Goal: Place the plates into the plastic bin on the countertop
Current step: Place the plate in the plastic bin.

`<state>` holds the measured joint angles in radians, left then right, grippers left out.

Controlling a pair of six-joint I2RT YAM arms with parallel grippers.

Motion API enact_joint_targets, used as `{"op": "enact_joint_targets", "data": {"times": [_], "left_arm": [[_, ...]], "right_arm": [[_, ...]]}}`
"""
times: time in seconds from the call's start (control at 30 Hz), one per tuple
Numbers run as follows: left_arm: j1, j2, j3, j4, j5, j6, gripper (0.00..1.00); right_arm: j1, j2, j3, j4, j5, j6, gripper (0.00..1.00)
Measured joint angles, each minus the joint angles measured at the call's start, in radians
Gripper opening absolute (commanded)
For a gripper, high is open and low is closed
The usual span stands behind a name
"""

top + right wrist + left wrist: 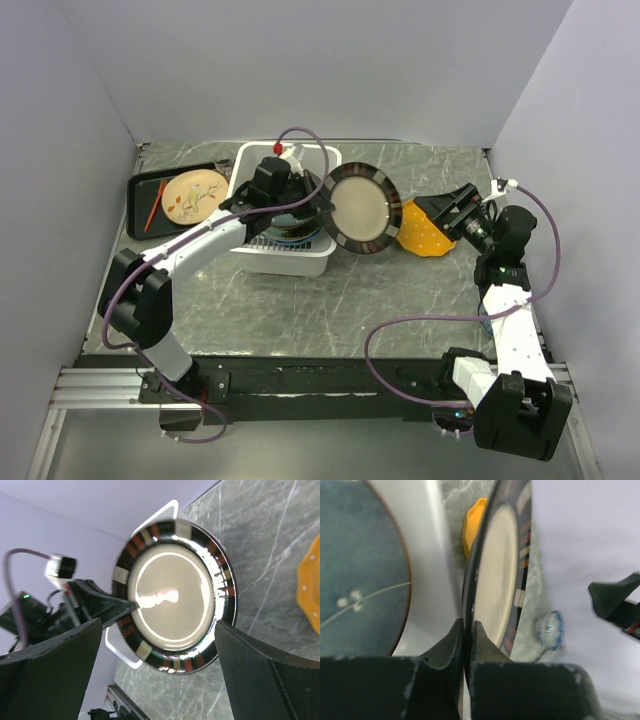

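Rim of the tan dark-rimmed plate sits pinched in the left jaws, so swing it left over the plastic bin, level it, then release; right jaws hang spread.

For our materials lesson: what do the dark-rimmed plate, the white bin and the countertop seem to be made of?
The dark-rimmed plate looks like glazed ceramic: glossy, sharp reflections. The white bin is likely plastic: smooth, matte, rounded corners. The countertop looks like stone or stone-look laminate: grey-green, white veins.
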<state>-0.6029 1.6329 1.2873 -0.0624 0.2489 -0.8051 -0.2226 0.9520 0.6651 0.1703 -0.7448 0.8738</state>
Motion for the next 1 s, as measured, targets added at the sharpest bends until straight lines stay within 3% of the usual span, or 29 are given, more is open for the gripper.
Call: {"op": "enact_joint_targets", "data": {"times": [1.0], "left_arm": [[0.244,-0.156,-0.16,0.087,0.172,-0.099,0.01]], "right_arm": [[0.0,0.003,0.004,0.025,0.001,0.0,1.0]]}}
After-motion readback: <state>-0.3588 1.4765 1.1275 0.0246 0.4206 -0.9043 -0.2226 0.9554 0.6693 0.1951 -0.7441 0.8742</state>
